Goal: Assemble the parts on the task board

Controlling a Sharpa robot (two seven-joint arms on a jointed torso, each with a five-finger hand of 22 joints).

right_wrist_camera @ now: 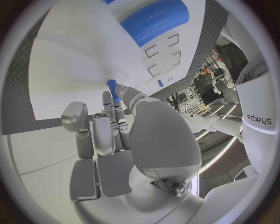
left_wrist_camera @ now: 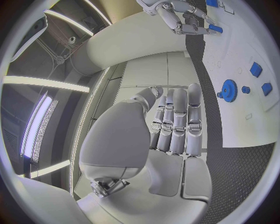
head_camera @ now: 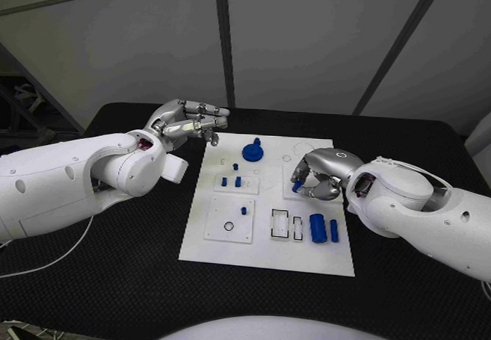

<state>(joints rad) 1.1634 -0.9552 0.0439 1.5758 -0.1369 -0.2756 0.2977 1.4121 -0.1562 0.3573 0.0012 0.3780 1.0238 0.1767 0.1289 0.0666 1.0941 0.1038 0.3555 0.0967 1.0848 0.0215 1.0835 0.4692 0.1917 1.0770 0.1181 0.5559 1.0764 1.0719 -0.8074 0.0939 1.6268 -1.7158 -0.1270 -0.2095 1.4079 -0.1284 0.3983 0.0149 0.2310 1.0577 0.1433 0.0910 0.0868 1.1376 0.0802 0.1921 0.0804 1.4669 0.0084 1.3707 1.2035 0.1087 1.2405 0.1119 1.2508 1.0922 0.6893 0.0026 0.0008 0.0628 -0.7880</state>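
Currently right hand pinches a small blue peg just over the task board, right side, while left hand hovers empty, fingers loosely curled, off the far-left corner.

Black textured table, pale grey wall panels behind, dark seams between, bright ceiling light strips

We see two glossy white arms with rounded shells, silver segmented left hand and right hand, thin white cable on right wrist, "sharpa" lettering.
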